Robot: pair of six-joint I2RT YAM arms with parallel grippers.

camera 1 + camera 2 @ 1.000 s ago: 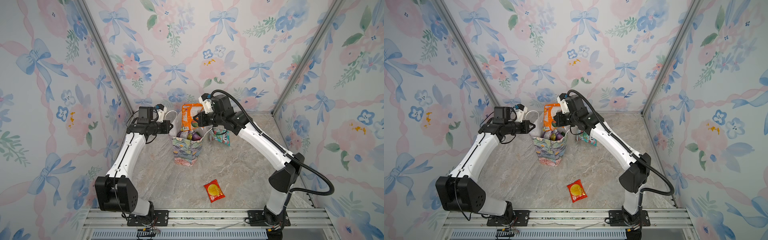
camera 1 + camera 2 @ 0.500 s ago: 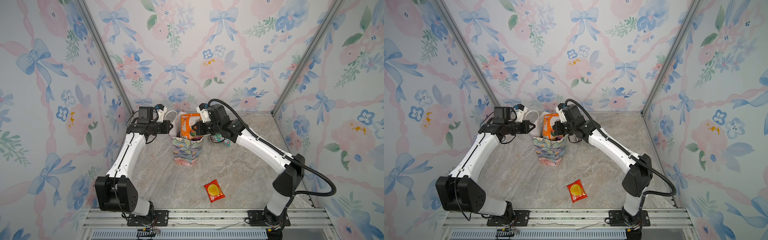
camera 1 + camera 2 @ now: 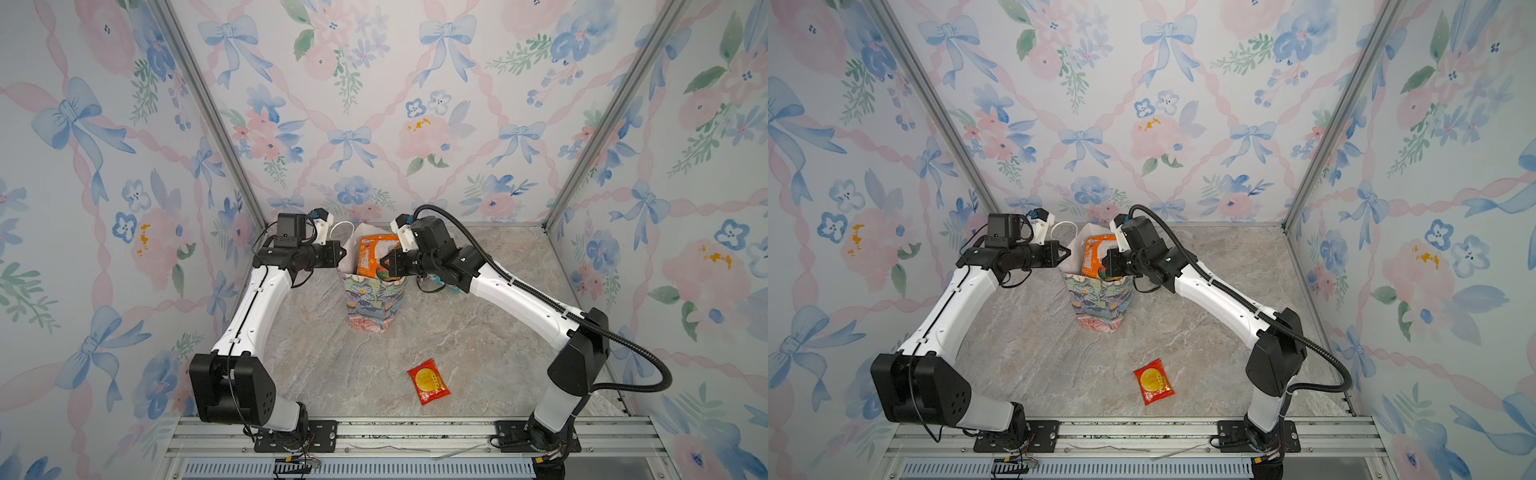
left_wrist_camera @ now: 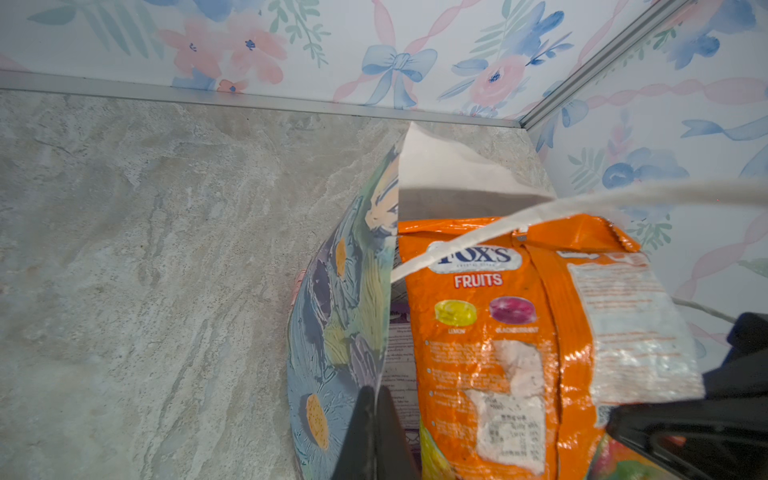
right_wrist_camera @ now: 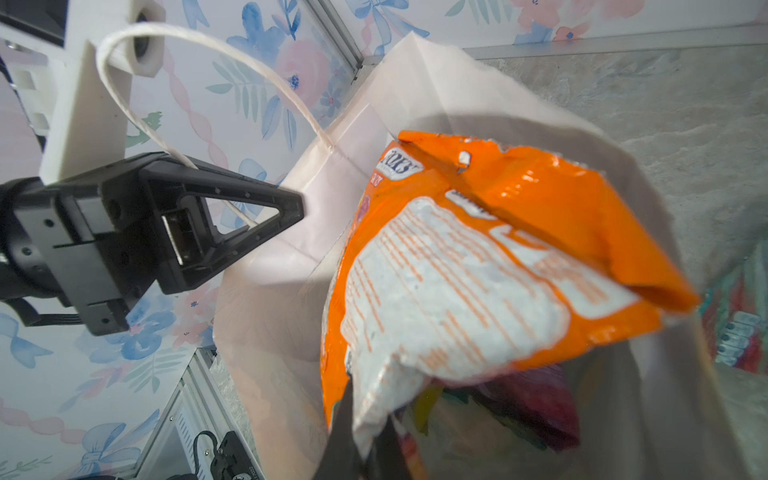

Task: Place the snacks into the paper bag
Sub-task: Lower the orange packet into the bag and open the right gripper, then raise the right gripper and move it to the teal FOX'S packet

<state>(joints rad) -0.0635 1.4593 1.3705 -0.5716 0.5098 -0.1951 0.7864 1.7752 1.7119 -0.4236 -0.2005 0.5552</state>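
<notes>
Two arms are meeting at the paper bag (image 3: 374,303) (image 3: 1100,307), which is standing upright on the marble tabletop (image 3: 324,353).

To the left of the bag, the left gripper (image 3: 341,252) (image 4: 376,390) is staying where it was a second ago, clenched on the bag's left wall near the rim and keeping the mouth wide. A white cord handle (image 3: 343,228) (image 5: 137,104) is looping up beside it.

At the mouth, the change is plain. A second ago the orange packet (image 3: 370,257) (image 3: 1096,257) was hanging high over the bag's mouth; now it is sitting with its lower half sunk between the bag's white inner walls and its top poking above the rim.

From the right of the bag, the right gripper (image 3: 384,266) (image 5: 365,440) has followed it over the rim. Its fingers are flanking the packet's lower corner, and whether they are squeezing or letting go cannot be told.

Up close, the orange packet (image 4: 478,353) (image 5: 478,270) is showing glossy, crinkled film, a "FOX'S FRUITS" logo, pictured yellow and purple sweets, and white label patches. Purple and yellow wrappers (image 5: 540,407) are showing beneath it inside the bag.

In front of the bag and slightly right, well apart from it, a small red packet (image 3: 428,381) (image 3: 1153,381) is lying flat, unmoved.
</notes>
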